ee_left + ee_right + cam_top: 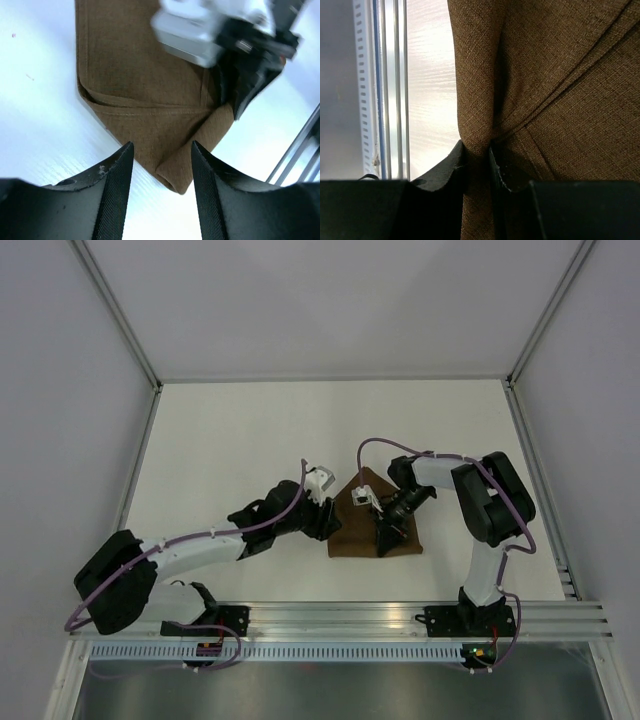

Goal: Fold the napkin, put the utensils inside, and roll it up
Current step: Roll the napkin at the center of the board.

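Observation:
The brown napkin (352, 538) lies folded on the white table between the two arms. In the left wrist view the napkin (140, 90) shows layered folds and a rolled corner tip pointing toward me. My left gripper (162, 143) stands open astride that tip, its fingers clear of the cloth; from above, the left gripper (325, 523) sits at the napkin's left edge. My right gripper (476, 147) is shut on a raised fold of the napkin (570, 100), near the cloth's front edge (383, 537). The utensils are out of view.
An aluminium rail (400, 615) runs along the near table edge in front of the napkin and shows in the right wrist view as a slotted rail (390, 75). The right arm's wrist camera (200, 35) hangs over the cloth. Grey walls enclose the table.

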Robot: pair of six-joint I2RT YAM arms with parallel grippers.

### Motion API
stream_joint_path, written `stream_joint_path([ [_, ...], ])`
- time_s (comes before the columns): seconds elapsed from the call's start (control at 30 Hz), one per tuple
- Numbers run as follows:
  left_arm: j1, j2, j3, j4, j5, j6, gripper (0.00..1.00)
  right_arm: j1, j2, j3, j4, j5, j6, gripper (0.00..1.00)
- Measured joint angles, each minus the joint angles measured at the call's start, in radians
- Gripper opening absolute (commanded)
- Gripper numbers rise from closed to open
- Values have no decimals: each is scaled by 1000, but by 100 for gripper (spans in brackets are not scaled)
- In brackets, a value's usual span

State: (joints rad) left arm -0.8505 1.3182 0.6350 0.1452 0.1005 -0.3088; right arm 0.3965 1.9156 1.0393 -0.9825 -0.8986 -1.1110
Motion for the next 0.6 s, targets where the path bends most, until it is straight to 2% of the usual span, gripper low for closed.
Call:
stream_joint_path([
  [0.1, -111, -53, -36, 21, -105, 60, 57, -5, 36, 24, -41, -11, 0, 15],
  [0.23, -258, -44, -22, 27, -216, 157, 57, -15, 74, 44, -85, -25, 3, 15],
  [0.4, -400, 103, 71, 16, -313, 285, 57, -21, 103, 63, -124, -26, 5, 15],
  [0.6, -500, 312, 197, 6, -372, 412, 57, -27, 135, 84, -161, -28, 6, 15],
])
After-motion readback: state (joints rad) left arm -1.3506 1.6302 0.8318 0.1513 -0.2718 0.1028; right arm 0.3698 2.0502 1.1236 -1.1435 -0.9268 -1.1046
